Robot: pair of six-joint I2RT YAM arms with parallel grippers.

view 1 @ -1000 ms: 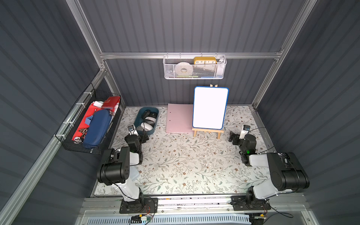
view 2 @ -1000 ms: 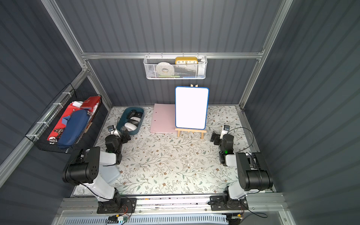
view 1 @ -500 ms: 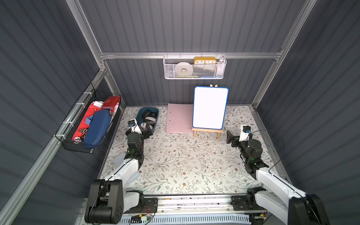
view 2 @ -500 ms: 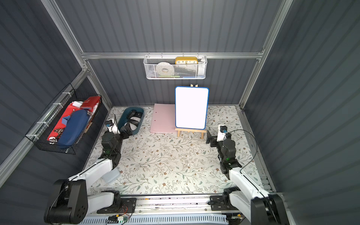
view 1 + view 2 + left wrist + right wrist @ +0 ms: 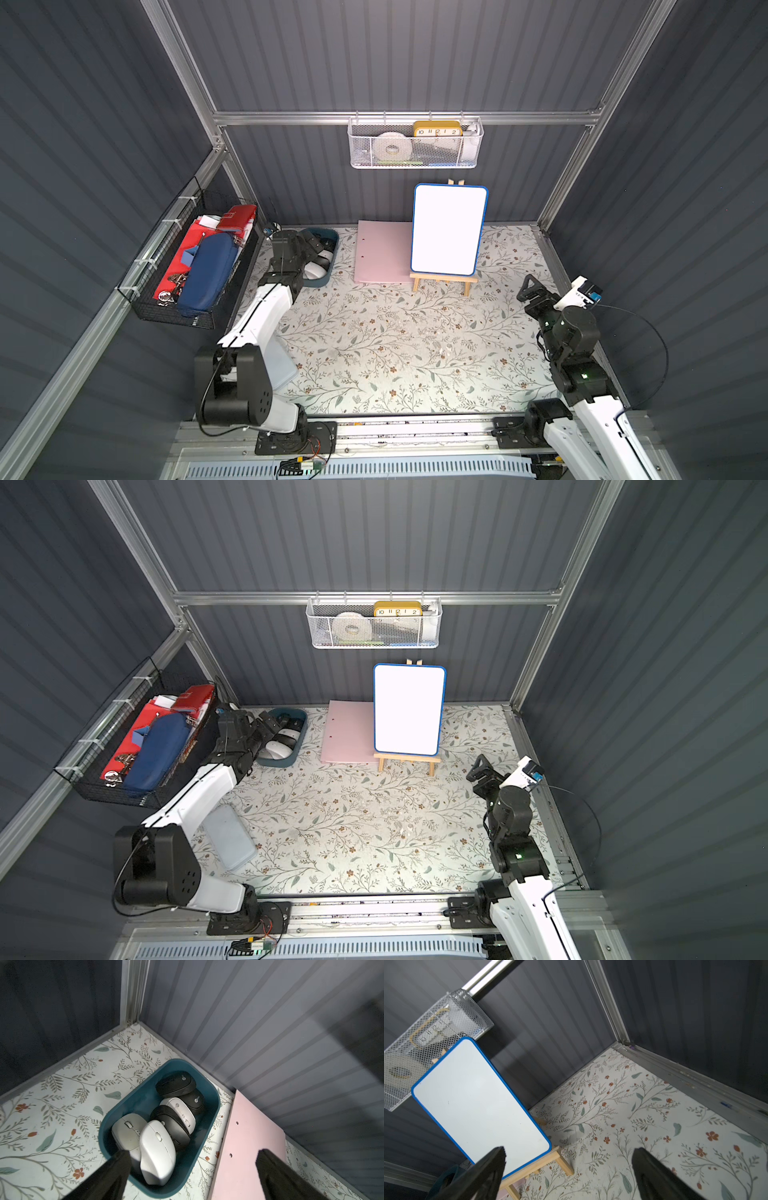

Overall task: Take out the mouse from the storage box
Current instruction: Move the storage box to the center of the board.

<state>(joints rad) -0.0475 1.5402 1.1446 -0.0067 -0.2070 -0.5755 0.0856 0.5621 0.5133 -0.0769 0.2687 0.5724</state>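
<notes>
**Open left pincer poised over a box of mice**

The left gripper (image 5: 193, 1154) hangs with its jaws spread wide, holding nothing. Just below and ahead of it sits the storage box (image 5: 133, 1103), a dark teal tub with rounded corners. Six mice, white and black, lie packed and overlapping inside. The large white mouse (image 5: 156, 1147) lies nearest the pincer. Its shell looks hard, light, smooth and probably slippery, so pinching across its narrow flanks seems safest.

Storage box (image 5: 137, 1105) smooth teal plastic; white mouse (image 5: 158, 1147) matt plastic; easel (image 5: 444, 278) bare wood.
</notes>
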